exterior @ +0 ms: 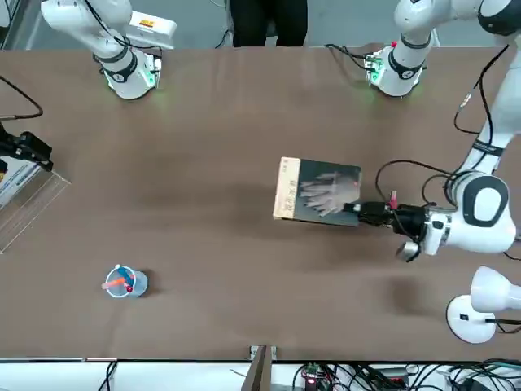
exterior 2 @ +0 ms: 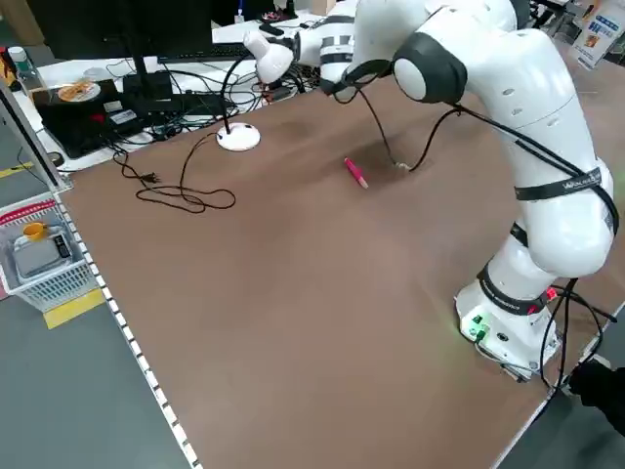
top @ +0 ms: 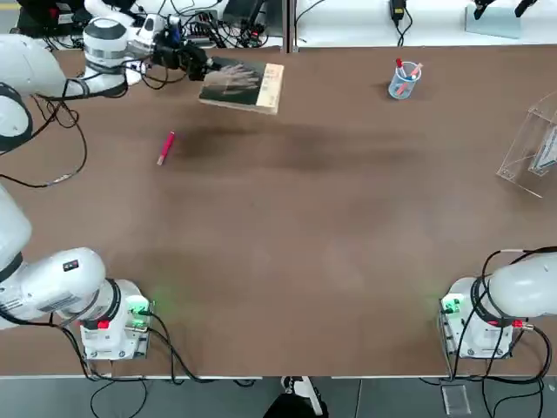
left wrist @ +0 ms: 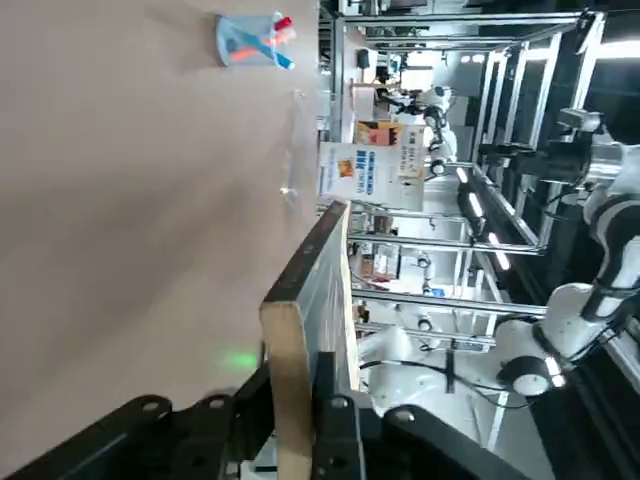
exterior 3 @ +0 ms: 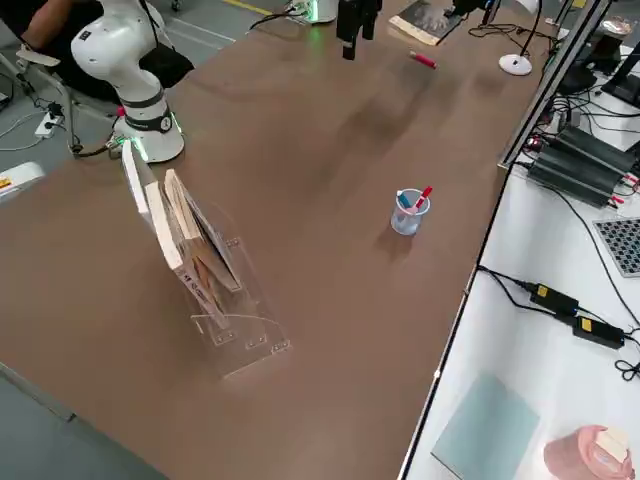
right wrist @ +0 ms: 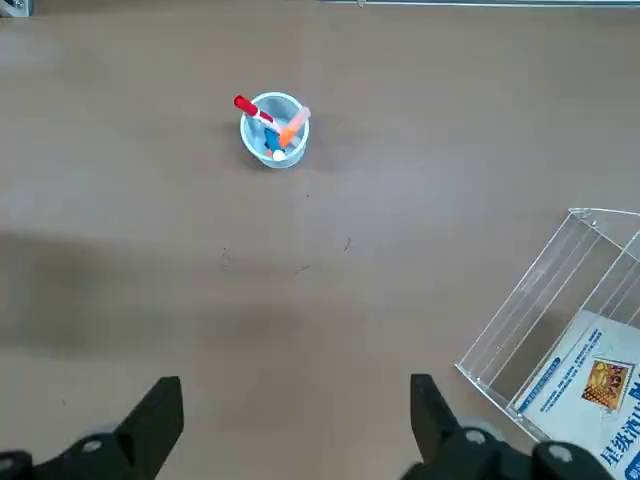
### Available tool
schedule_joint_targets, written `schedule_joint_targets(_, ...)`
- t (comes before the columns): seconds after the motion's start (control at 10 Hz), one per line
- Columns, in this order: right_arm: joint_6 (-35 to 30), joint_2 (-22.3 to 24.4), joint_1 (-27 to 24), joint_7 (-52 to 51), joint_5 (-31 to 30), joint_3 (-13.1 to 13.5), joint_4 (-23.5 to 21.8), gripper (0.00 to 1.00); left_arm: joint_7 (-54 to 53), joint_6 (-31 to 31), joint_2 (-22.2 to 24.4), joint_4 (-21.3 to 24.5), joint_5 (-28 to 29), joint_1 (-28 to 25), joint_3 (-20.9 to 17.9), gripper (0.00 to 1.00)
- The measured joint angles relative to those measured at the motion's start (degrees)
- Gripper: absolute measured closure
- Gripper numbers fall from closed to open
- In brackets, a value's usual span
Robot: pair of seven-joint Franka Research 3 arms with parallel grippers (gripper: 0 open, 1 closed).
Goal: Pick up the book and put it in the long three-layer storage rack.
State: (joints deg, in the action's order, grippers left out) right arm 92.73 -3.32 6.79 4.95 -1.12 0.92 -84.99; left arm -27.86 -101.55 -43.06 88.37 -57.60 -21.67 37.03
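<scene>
The book (top: 244, 84), dark grey with a pale hand picture and a tan edge strip, hangs above the far left of the table, casting a shadow below it. My left gripper (top: 204, 68) is shut on its left edge. From across the table the book (exterior: 319, 191) lies flat in that gripper (exterior: 362, 210). In the left wrist view the book's edge (left wrist: 300, 340) is pinched between the jaws. The long three-layer storage rack (top: 531, 148), clear acrylic, stands at the far right with books inside. My right gripper (right wrist: 295, 430) hovers open, high over the table near the rack (right wrist: 560, 330).
A clear pen cup (top: 403, 80) with coloured pens stands far right of centre. A red pen (top: 165, 148) lies on the table near the book. A white lamp base (exterior 2: 238, 139) and cables sit at the far left edge. Both arm bases (top: 113, 326) flank the near edge.
</scene>
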Motion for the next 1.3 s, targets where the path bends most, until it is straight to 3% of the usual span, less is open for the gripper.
schedule_joint_targets(0.8,1.20,-0.10,0.00,0.00,0.00,0.03,-0.33,0.00,4.92,-7.60,-0.01,-5.18,-7.44,10.72,0.81,0.96)
schedule_joint_targets(1.3,7.30,-0.97,0.00,0.01,0.00,0.12,-3.89,0.00,4.84,-15.86,-0.03,-6.13,-8.39,16.17,0.80,0.96)
